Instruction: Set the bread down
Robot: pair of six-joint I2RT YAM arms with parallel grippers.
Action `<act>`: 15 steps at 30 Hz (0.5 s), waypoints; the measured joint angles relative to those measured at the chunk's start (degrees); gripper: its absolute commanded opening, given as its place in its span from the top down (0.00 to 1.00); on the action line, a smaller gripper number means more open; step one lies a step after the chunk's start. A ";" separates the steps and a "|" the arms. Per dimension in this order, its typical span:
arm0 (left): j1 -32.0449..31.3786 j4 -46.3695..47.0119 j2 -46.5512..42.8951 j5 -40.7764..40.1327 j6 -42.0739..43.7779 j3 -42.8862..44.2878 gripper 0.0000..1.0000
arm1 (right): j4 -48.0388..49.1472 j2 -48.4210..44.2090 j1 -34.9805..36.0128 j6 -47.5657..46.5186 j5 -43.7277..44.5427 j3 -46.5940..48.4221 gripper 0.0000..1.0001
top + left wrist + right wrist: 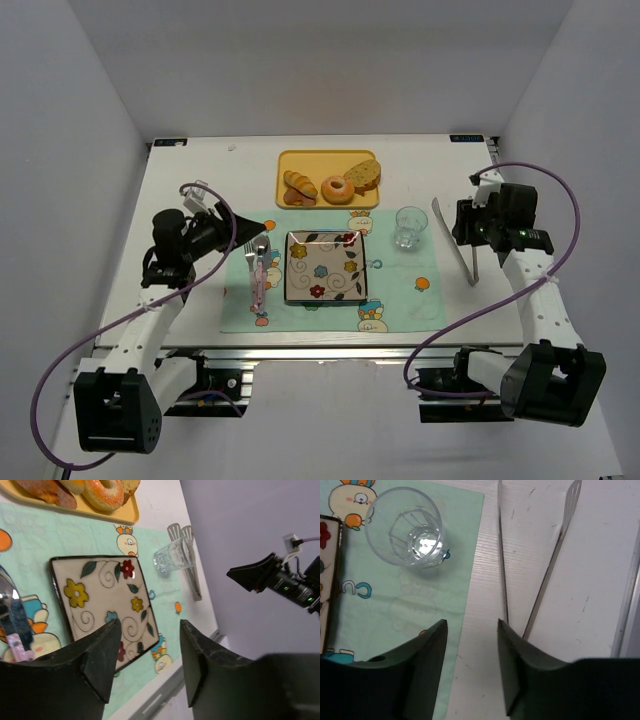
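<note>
1. White desk (200,168) with white walls around it; well above it my right fingers (436,642) hang parted and empty over the handle end of the tongs (573,495), near the glass (410,527).
2. My left fingers (106,645) are likewise apart, holding nothing, above the placemat (400,292) beside the flowered plate (100,605).
3. Farther out, the bread (299,185) lies untouched on the yellow tray (285,158) at the far side, next to the donut (335,189).
4. I judge this to be only the approach. Next I must close on the tongs or reach for the tray, and take the croissant alone.
</note>
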 measured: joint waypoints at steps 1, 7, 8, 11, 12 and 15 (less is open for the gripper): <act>0.00 -0.26 -0.04 0.00 0.26 0.31 0.43 | -0.02 0.00 -0.09 -0.17 0.09 0.00 0.24; 0.00 -1.36 -1.44 -0.09 1.46 0.55 0.27 | -1.44 1.62 -1.88 -4.17 0.50 -0.07 0.11; 0.00 -1.62 -1.75 -0.15 1.73 0.55 0.25 | -1.49 2.03 -2.27 -4.76 0.76 -0.20 0.11; 0.00 -2.73 -2.43 -0.33 2.36 0.66 0.23 | -0.87 2.84 -2.99 -6.62 2.38 -2.36 0.11; 0.00 -3.41 -2.54 -0.46 2.69 0.87 0.23 | -0.70 3.34 -3.10 -7.34 2.99 -3.48 0.11; 0.00 -4.70 -2.69 -0.55 3.30 1.16 0.23 | -0.28 6.40 -3.50 -9.51 4.04 -6.14 0.13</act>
